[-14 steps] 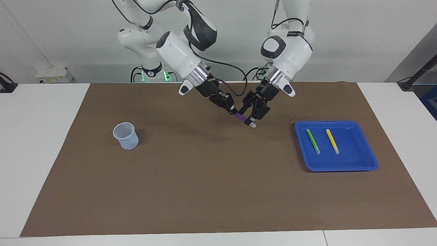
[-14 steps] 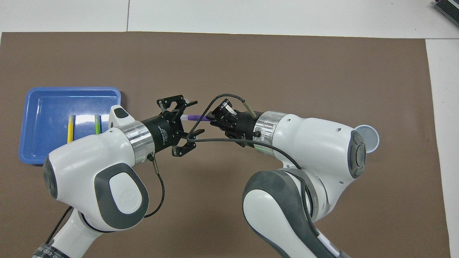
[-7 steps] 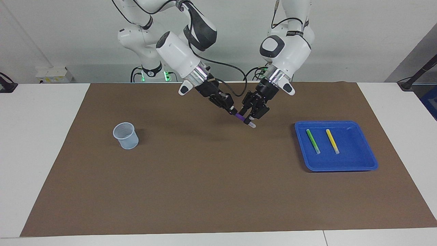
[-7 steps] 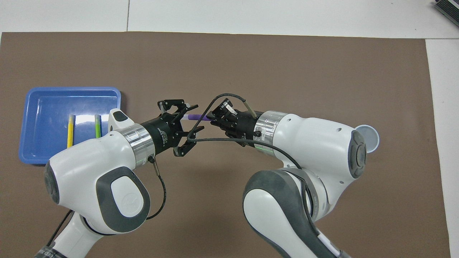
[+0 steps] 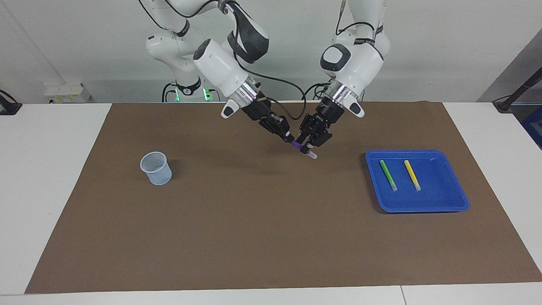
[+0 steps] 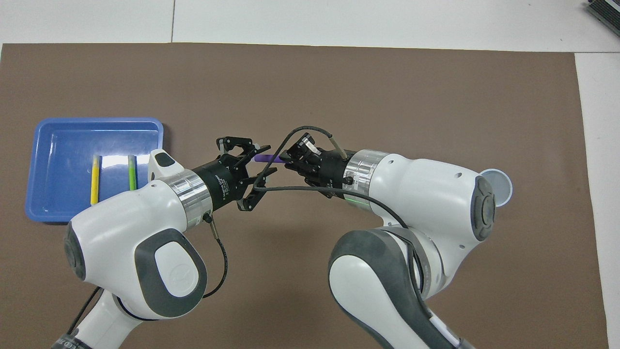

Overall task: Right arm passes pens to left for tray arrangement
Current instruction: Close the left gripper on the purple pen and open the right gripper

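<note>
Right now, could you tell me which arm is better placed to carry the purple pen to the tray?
The left. Its gripper is already around the purple pen held by the right gripper, and the tray lies toward its end of the table.

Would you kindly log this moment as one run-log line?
phase: handover | right gripper: shut on purple pen | left gripper: around purple pen, above mat | tray: green pen, yellow pen inside

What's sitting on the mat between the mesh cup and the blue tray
Nothing on the mat: between the cup and the tray it is bare in the facing view. The right gripper holds the purple pen above that stretch.
</note>
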Controlling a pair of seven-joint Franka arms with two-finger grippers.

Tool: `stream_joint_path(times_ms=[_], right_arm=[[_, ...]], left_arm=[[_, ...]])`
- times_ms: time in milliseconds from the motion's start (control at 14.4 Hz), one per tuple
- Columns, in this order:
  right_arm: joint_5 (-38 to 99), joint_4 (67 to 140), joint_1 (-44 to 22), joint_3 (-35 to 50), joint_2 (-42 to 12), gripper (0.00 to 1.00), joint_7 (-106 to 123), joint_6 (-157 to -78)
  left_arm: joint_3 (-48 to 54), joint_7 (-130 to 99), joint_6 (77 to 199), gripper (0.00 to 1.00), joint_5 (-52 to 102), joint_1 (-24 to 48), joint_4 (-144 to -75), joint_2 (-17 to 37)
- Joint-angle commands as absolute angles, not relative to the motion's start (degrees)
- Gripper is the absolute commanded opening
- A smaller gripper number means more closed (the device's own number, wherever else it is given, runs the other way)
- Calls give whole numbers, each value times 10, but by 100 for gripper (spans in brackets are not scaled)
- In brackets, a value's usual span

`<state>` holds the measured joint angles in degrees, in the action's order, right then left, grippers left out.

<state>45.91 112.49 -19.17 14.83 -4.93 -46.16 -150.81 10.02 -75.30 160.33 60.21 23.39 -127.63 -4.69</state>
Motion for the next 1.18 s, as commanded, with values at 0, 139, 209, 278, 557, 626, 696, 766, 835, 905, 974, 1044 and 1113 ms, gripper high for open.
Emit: stream_joint_path(times_ms=[0, 139, 209, 278, 557, 626, 696, 766, 835, 905, 974, 1044, 1113], right_arm=[[473, 1125, -192, 149, -51, 0, -464, -1521], [473, 1125, -191, 149, -51, 0, -464, -1521], [473, 1125, -191, 149, -51, 0, -464, -1521], [473, 1125, -191, 149, -52, 0, -464, -1521], [473, 1125, -190, 149, -51, 0, -464, -1521], [473, 1125, -190, 149, -52, 0, -464, -1521], [473, 1125, -189, 149, -51, 0, -464, -1521], [473, 1125, -189, 149, -52, 0, -464, -1521], [475, 1124, -189, 149, -52, 0, -464, -1521], [481, 1124, -189, 149, -52, 24, -464, -1521], [483, 1124, -189, 149, -51, 69, -465, -1520], [483, 1124, -189, 149, -51, 100, -468, -1520], [483, 1123, -188, 149, -50, 100, -465, -1519]], left_arm=[[93, -757, 1623, 30, 613, 251, -1289, -55], [93, -758, 1624, 17, 613, 252, -1289, -55], [93, -758, 1624, 12, 613, 251, -1289, -55], [93, -758, 1624, 8, 613, 252, -1290, -55], [93, -751, 1623, 0, 613, 252, -1289, -55], [93, -751, 1623, 0, 613, 252, -1289, -55], [93, -750, 1623, 0, 613, 252, -1289, -55], [92, -750, 1623, 0, 613, 252, -1289, -55], [93, -751, 1623, 0, 613, 252, -1289, -55], [92, -750, 1622, 0, 613, 251, -1288, -55], [92, -751, 1622, 0, 613, 251, -1288, -55], [92, -750, 1622, 0, 613, 251, -1288, -55], [92, -750, 1622, 0, 613, 251, -1288, -55]])
